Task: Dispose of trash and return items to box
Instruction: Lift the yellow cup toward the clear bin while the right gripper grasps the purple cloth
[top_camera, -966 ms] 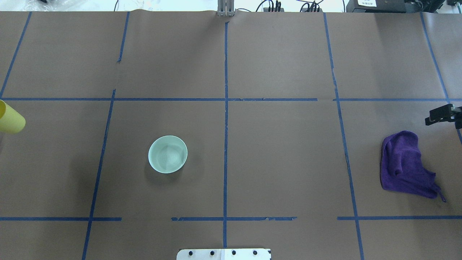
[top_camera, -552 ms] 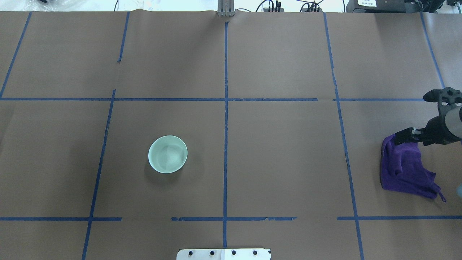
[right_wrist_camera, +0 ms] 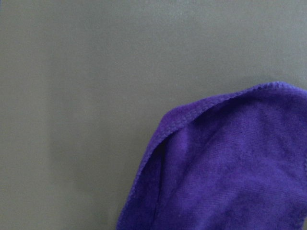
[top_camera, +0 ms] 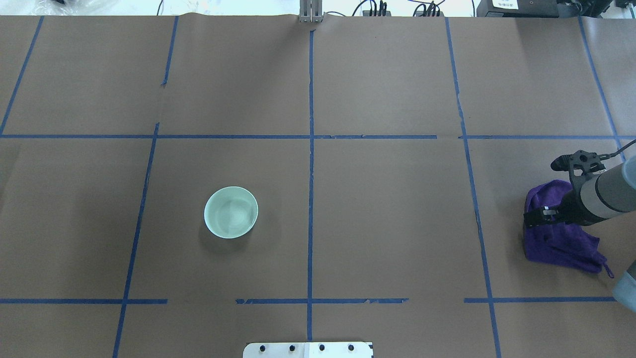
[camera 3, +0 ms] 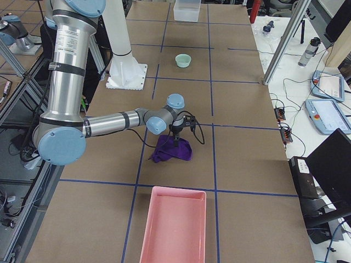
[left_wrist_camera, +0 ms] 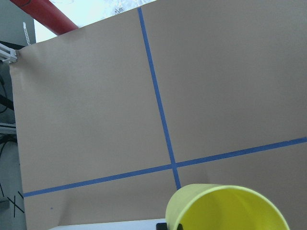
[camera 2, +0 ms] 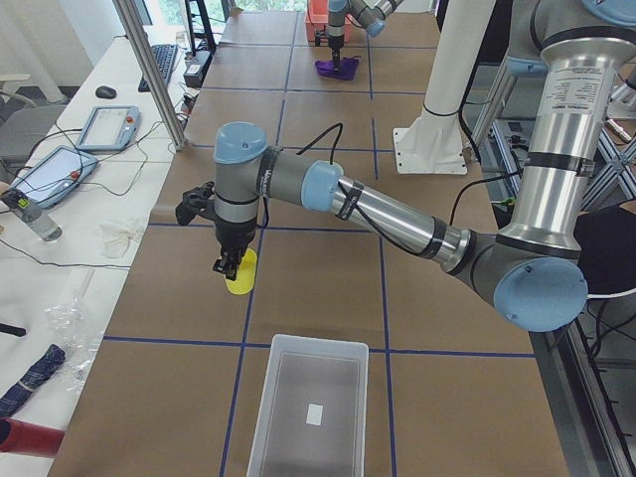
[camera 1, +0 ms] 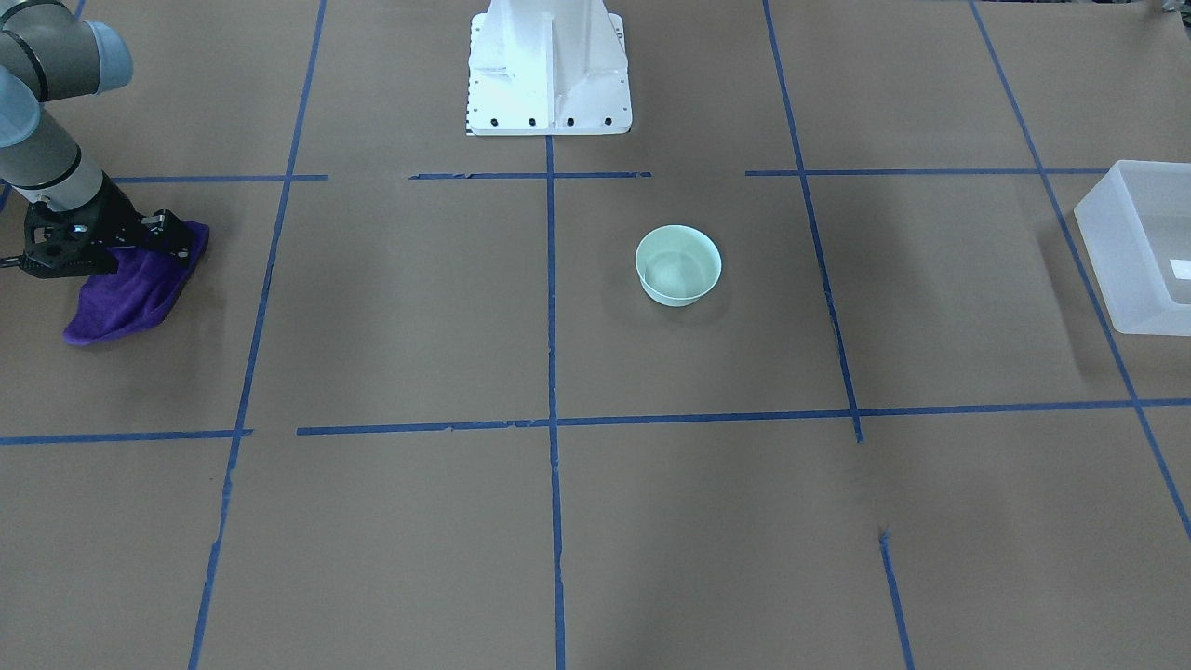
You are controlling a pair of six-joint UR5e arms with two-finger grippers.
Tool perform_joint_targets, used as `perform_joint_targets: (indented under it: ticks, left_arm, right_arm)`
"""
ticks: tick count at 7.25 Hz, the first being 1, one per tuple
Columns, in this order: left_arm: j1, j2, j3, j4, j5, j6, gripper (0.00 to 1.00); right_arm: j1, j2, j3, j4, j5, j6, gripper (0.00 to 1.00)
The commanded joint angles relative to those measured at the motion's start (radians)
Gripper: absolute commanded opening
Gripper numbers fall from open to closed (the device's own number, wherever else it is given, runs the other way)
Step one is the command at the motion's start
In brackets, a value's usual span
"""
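Note:
My left gripper (camera 2: 231, 266) is shut on the rim of the yellow cup (camera 2: 240, 276) and holds it above the table, just beyond the frosted-white box (camera 2: 308, 417). The cup fills the bottom of the left wrist view (left_wrist_camera: 225, 208). The box also shows in the front view (camera 1: 1130, 270). The mint-green bowl (top_camera: 231, 212) stands upright and alone on the robot's left half. My right gripper (top_camera: 536, 217) is low over a crumpled purple cloth (top_camera: 559, 241), with its jaws apparently apart. The right wrist view shows only the cloth (right_wrist_camera: 230, 167).
A pink tray (camera 3: 173, 230) lies at the table's end on the robot's right, beyond the cloth. The white robot base (camera 1: 547, 65) stands at the near middle edge. Blue tape lines grid the brown paper cover.
The yellow cup left the overhead view's left edge. My right arm came in from the right edge and moved down and inward, over the purple cloth.

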Motion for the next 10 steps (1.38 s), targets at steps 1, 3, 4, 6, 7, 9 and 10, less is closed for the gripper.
perform_joint_targets:
  ticks: [1,3,4,6,7,9,10]
  left_arm:
    - [-0.035,-0.004,0.052,-0.001,-0.001,0.048,0.0]
    - [-0.075,-0.017,0.116,-0.006,-0.001,0.105,0.0]
    - [-0.078,-0.017,0.159,-0.018,-0.004,0.142,0.0]
    - [-0.11,-0.017,0.251,-0.085,-0.004,0.147,0.0]
    - [-0.117,-0.015,0.294,-0.131,-0.004,0.147,0.0]
    - [-0.117,0.014,0.33,-0.17,-0.008,0.145,0.0]
    - [-0.117,0.05,0.331,-0.185,-0.014,0.133,0.0]
  right_arm:
    - [-0.02,-0.016,0.001,-0.001,0.004,0.0,1.0]
    - [-0.022,-0.021,0.001,-0.002,0.008,-0.001,0.09]
    - [-0.022,-0.029,0.003,-0.001,0.004,-0.001,0.0]
    - [-0.019,-0.062,0.038,0.005,-0.011,-0.001,0.0]
    - [-0.009,-0.102,0.105,0.004,-0.008,-0.003,0.0]
    - [0.082,-0.108,0.164,-0.025,0.013,-0.006,0.0]
    - [0.119,-0.099,0.226,-0.119,0.015,-0.008,0.0]
